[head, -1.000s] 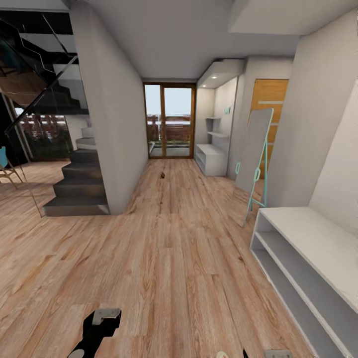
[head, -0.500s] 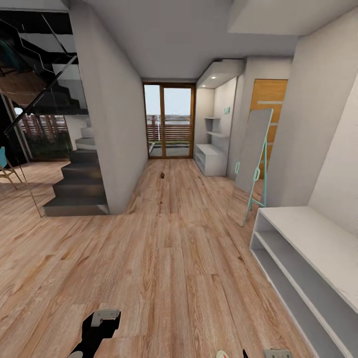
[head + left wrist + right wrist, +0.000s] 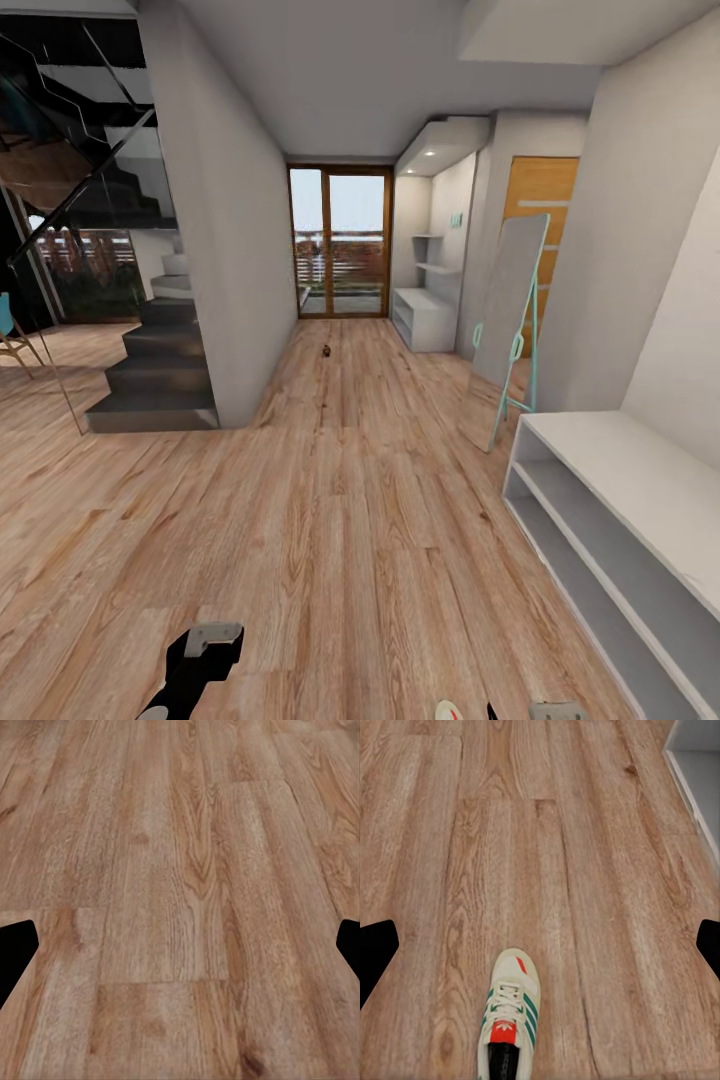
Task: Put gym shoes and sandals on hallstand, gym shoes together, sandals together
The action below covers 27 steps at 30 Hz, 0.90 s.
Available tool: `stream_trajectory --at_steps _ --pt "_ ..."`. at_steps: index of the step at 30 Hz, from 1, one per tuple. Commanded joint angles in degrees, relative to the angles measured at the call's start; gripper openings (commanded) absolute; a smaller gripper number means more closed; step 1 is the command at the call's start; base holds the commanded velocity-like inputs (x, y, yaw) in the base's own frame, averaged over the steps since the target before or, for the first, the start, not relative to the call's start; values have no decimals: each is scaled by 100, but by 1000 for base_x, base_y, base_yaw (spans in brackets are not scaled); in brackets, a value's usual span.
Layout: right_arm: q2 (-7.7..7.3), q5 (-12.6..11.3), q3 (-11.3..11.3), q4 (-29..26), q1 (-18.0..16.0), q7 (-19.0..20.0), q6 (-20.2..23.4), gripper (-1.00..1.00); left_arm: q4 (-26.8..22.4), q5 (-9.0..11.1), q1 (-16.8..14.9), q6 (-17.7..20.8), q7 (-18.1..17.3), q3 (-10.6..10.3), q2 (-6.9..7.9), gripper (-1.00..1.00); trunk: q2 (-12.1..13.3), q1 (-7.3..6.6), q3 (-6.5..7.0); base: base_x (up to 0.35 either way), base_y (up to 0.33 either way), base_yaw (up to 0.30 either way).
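Corridor floor (image 3: 585, 870), gym shoe (image 3: 510, 1016) below right pincer (image 3: 540, 945)

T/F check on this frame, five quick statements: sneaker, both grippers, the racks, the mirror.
1. A gym shoe lies on the corridor floor below the right gripper. True.
2. The right gripper is shut on the shoe. False: its jaws stand wide apart, nothing between them.
3. The left gripper holds a sandal. False: it is open over bare planks.
4. A shoe sits on the long white bench at the right. False: its top and visible shelves are bare.
5. A mirror leans on the right wall, before the hallstand. True.
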Motion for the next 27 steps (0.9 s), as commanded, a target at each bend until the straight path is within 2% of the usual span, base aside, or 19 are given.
stream_trajectory --at_steps 1,7,12,18,20,27 --pt "1 1 -3 2 -3 6 -17 100 2 5 -10 -15 -3 1 -2 100 -44 22 -24 0 0 0" --pt "4 1 -9 -1 -3 -2 -17 100 -37 5 -104 18 -15 -12 -27 100 -285 154 -132 0 0 0" --pt "5 -3 -21 -1 -3 -8 -17 100 -260 -11 -261 154 -22 -27 -48 100 -486 264 -228 0 0 8" --pt "6 -7 -37 -2 -3 -14 -17 100 -556 -29 -451 525 -85 -35 -45 100 -726 396 -368 0 0 62" --pt "6 -9 -41 -3 -3 -15 -17 100 -716 -18 -558 771 -150 -36 -45 100 -806 439 -417 0 0 77" --pt "6 -17 -40 -23 -3 -15 -17 100 -944 -1 -673 1260 -221 -30 -57 100 -1087 593 -572 0 0 40"
